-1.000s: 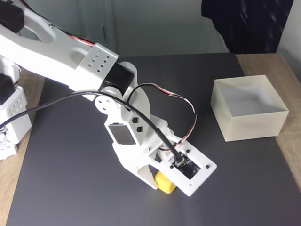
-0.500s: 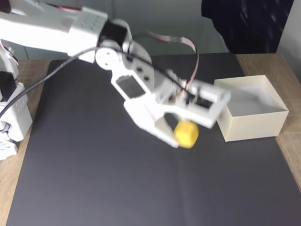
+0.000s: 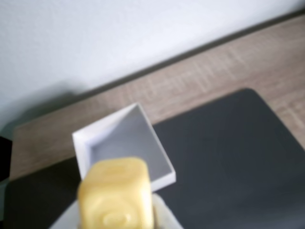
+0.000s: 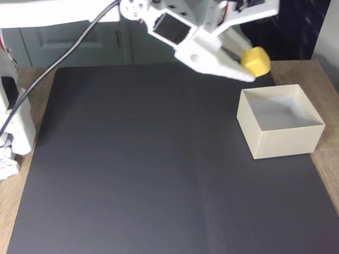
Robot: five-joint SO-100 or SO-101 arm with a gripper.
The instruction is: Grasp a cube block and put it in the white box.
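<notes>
One yellow cube block (image 4: 255,61) is riding in the air, pinched by the white gripper (image 4: 249,66) near the upper right of the fixed view. The jaws are closing narrowly on the cube, one white finger showing along its left side. The cube is hanging above the dark mat (image 4: 132,169), just past the far left corner of the white box (image 4: 280,140), which is sitting open at the right edge of the mat. In the wrist view the cube (image 3: 116,199) is filling the lower left, blurred, with the box (image 3: 83,145) showing behind it, turned corner-on.

Judging from both views, the cube is not yet lined up over the opening. If the jaws are opening too soon, the cube is likely dropping onto the near wall or the mat and rolling away on its rounded edges. The thin walls are also a risk: a low gripper could be nudging the box sideways toward the wooden table (image 4: 328,164). How firm the hold on the cube is cannot be told.
</notes>
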